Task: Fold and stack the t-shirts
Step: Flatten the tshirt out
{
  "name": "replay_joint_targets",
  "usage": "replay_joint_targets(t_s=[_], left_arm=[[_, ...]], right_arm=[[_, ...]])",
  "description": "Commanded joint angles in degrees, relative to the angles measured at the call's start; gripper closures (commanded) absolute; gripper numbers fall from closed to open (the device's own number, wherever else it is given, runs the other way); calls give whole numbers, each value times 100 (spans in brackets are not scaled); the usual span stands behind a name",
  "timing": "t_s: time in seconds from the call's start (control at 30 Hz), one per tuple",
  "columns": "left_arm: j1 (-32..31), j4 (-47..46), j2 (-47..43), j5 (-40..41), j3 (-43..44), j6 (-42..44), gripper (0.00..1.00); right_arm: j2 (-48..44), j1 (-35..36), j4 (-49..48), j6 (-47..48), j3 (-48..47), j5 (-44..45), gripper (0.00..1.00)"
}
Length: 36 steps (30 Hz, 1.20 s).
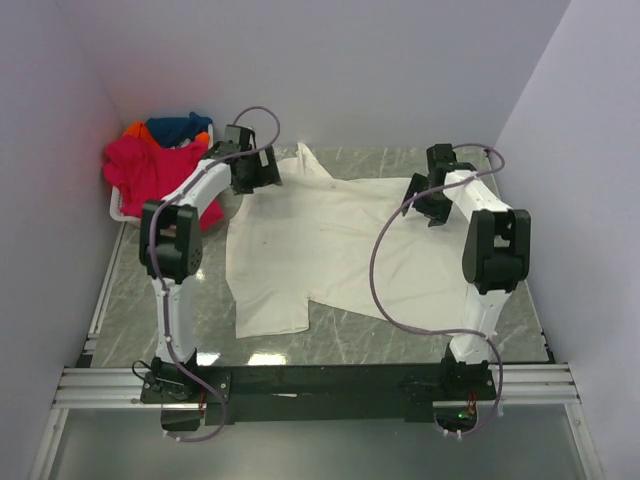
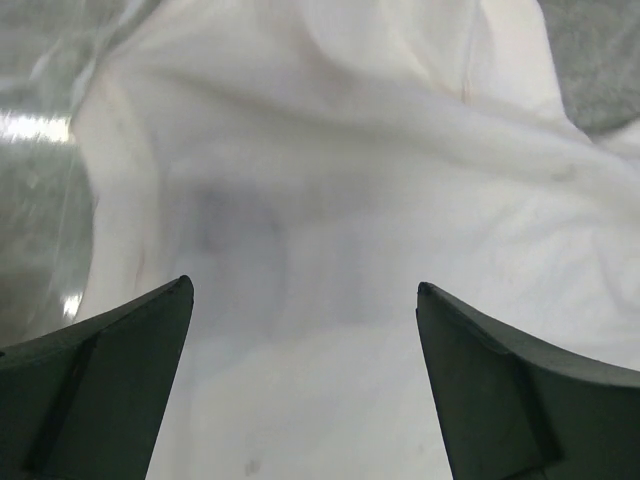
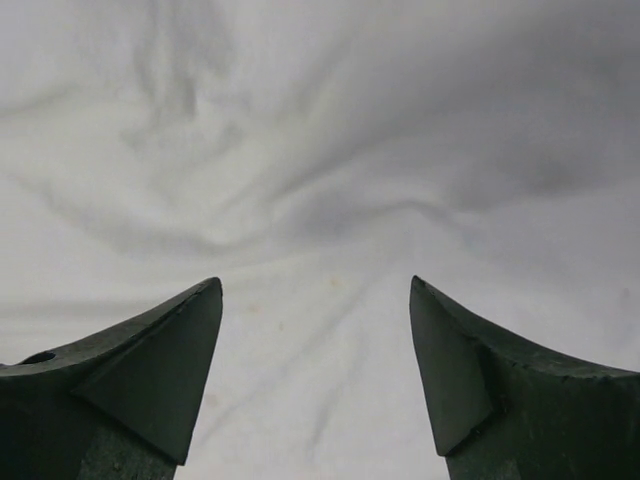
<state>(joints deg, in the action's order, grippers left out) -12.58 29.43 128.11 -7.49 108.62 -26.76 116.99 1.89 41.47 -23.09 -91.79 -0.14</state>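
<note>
Two pincers hang open and empty over the cream t-shirt (image 1: 330, 240), spread on the desk (image 1: 130, 300) with its longer run side to side. The left pincer (image 2: 303, 300) is at its far-left edge, the right pincer (image 3: 315, 300) above its right half, each nearest its own end.

Grey marble-pattern table (image 1: 350, 335), glossy, with light glare on it. White plastic basket (image 1: 116, 207) sits at the far left corner against the wall. Plain pale walls (image 1: 400, 60) on three sides. Aluminium rail (image 1: 100, 386) runs along the near edge.
</note>
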Motion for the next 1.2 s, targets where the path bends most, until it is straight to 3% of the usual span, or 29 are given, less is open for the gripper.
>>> replay_joint_targets(t_s=[0.0,0.3,0.5,0.73,1.17], left_arm=[[-16,-139,-1305,89,-717,-136,0],[-52,-596,-3019,151,-3774,-400,1],[-60,-877,-3381,55,-4620,-496,1],[-52,-1229,-2846,-113,-4736,-611,1],[150,-887,-1483,98,-3603,-189,1]], right_arm=[[-1036,74,-113,15,476,-100,18],[-2241,610,-587,-257,2454,-135,18],[-2602,883,-904,-538,3307,-275,18],[-2436,909,-1203,-767,3642,-584,19],[-1645,909,-843,-811,2957,-258,19]])
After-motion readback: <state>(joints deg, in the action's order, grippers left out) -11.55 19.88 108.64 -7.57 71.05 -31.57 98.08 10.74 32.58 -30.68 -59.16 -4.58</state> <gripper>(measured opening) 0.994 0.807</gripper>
